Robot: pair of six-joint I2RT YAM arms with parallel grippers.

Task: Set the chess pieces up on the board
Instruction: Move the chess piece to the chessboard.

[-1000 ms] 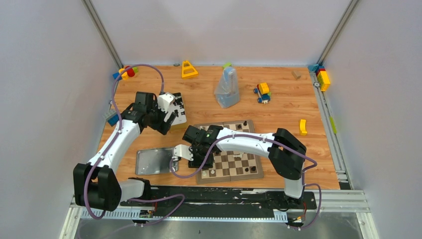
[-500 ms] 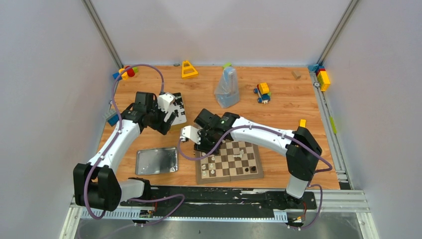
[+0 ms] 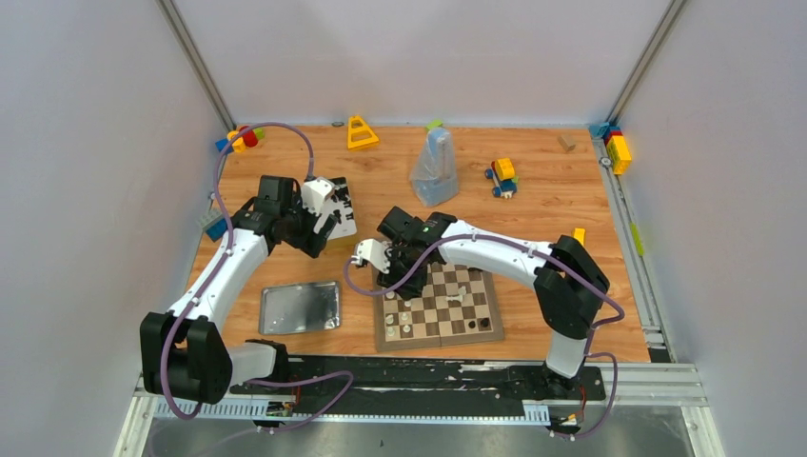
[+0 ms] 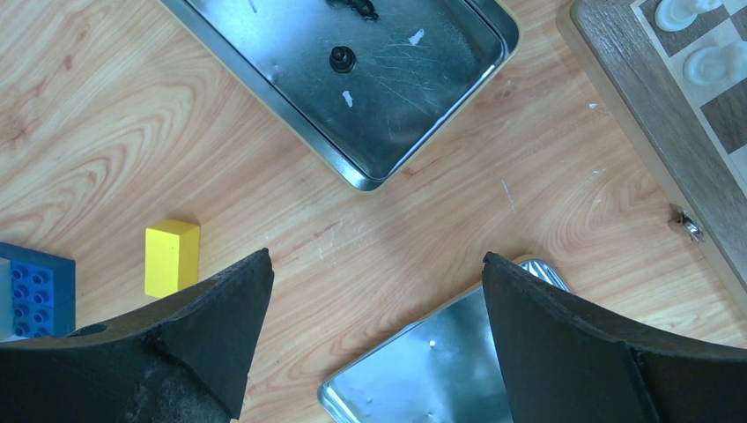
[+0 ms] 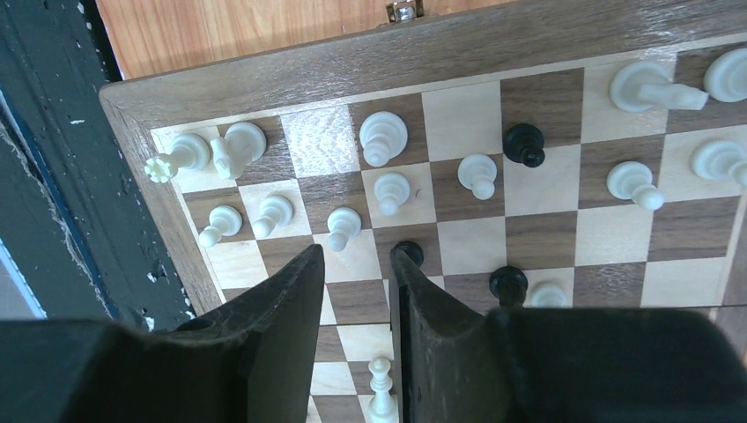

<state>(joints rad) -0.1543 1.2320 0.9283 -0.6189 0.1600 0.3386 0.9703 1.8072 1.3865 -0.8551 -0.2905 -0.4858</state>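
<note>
The board (image 3: 442, 340) lies at the near middle, with several cream pieces and a few black ones on it. In the right wrist view the board (image 5: 291, 75) fills the frame. Cream pieces (image 5: 384, 137) stand in its corner rows and black pieces (image 5: 523, 143) stand among them. My right gripper (image 3: 385, 269) (image 5: 357, 253) hovers over the board's far-left part, jaws a little apart with nothing between the tips. A cream piece (image 5: 381, 392) shows through the gap, lying on the board. My left gripper (image 3: 326, 217) (image 4: 377, 257) is wide open and empty above bare table. It is between the silver tin (image 4: 440, 97), which holds a black piece (image 4: 342, 58), and the lid (image 4: 449, 370).
The tin lid (image 3: 300, 307) lies left of the board. A plastic bag (image 3: 435, 169), a yellow triangle (image 3: 361, 133), a toy car (image 3: 501, 178) and a yellow block (image 3: 579, 240) lie farther back. A yellow block (image 4: 172, 256) and a blue block (image 4: 31, 286) sit by the left gripper.
My right gripper has moved a little way over the board to its far-left part, and its elbow has moved right. The left arm has not moved.
</note>
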